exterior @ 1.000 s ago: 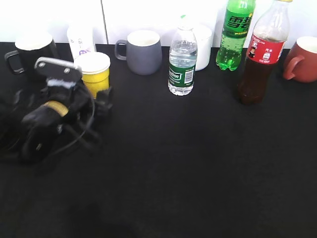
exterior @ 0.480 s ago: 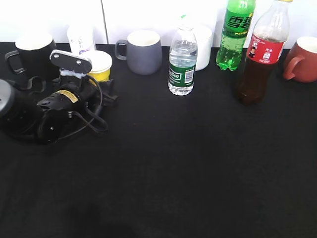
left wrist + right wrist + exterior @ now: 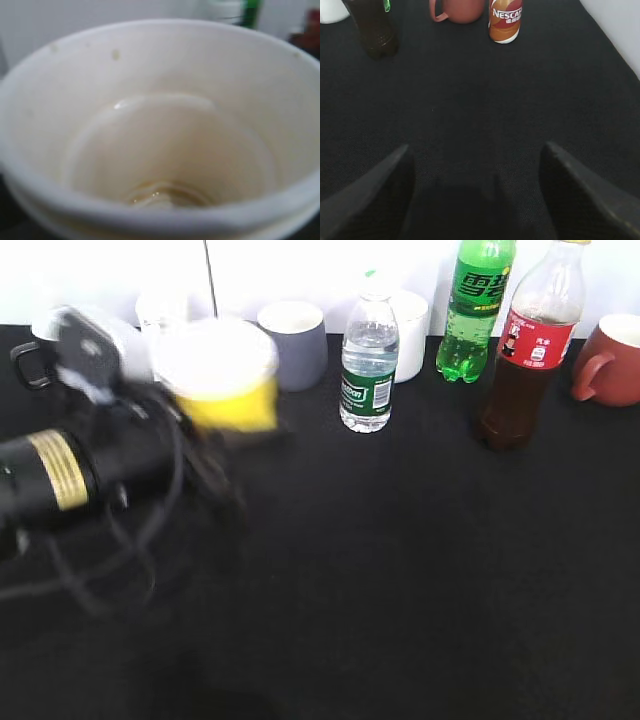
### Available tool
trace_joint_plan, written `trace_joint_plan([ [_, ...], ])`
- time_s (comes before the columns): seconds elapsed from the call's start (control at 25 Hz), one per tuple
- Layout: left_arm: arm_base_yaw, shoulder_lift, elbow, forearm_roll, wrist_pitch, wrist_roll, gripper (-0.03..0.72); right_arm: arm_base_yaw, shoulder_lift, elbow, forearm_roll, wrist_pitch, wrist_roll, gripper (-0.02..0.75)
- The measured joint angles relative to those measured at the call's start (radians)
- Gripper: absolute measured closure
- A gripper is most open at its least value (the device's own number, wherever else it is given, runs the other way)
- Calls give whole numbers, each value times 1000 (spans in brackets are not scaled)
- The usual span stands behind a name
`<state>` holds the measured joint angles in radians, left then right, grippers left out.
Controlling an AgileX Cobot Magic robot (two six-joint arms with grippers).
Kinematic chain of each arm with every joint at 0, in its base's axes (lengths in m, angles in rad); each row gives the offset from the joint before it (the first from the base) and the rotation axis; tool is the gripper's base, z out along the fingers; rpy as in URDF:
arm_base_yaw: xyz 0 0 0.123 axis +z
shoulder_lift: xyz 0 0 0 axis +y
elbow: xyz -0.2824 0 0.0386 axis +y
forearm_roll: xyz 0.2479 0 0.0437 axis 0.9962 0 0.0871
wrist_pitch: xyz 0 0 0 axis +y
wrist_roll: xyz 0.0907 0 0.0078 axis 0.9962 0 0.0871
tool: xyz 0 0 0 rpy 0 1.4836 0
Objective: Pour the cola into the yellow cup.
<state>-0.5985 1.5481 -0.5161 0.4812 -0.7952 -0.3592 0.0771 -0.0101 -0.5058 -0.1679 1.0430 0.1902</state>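
Observation:
The yellow cup, white-rimmed, is off the table, blurred by motion, at the left. My left gripper is shut on it from the left; its fingers are lost in the blur. The cup's white inside fills the left wrist view, with a thin film of liquid at the bottom, and hides the fingers. The cola stands upright, capped, at the back right; its dark base shows in the right wrist view. My right gripper is open and empty over the black table, out of the exterior view.
Along the back stand a grey mug, a small water bottle, a green soda bottle, a maroon mug, a black mug and a white cup. A Nescafe can stands beside the maroon mug.
My left gripper has closed round the yellow cup and lifted it off the table, up and to the right, toward the camera. The bottles and mugs have not moved.

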Motion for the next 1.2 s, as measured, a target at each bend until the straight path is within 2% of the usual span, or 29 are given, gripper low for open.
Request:
trace_joint_plan([
  [0.08, -3, 0, 0, 152, -25, -60, 249, 0, 0, 0, 0, 0, 0, 153],
  [0.16, -3, 0, 0, 200, -83, -65, 249, 0, 0, 0, 0, 0, 0, 153],
  [0.28, -3, 0, 0, 209, -128, -66, 249, 0, 54, -15, 4, -44, 0, 153],
  [0.36, -3, 0, 0, 220, -134, -66, 249, 0, 154, -24, 4, -273, -12, 153],
  [0.52, -3, 0, 0, 235, -135, -66, 249, 0, 530, -20, 4, -744, -29, 153],
  [0.64, -3, 0, 0, 235, -135, -66, 249, 0, 780, 89, -3, -1188, -29, 153],
  [0.72, -3, 0, 0, 236, -135, -66, 249, 0, 946, 175, -2, -1419, -29, 153],
  [0.92, -3, 0, 0, 236, -135, -66, 249, 0, 1387, 189, -183, -1879, 38, 150],
  [1.04, -3, 0, 0, 236, -134, -66, 249, 0, 1555, 147, -206, -1945, 60, 73],
  [1.2, -3, 0, 0, 236, -134, -66, 250, 0, 1671, 20, -209, -1950, 60, 68],
])
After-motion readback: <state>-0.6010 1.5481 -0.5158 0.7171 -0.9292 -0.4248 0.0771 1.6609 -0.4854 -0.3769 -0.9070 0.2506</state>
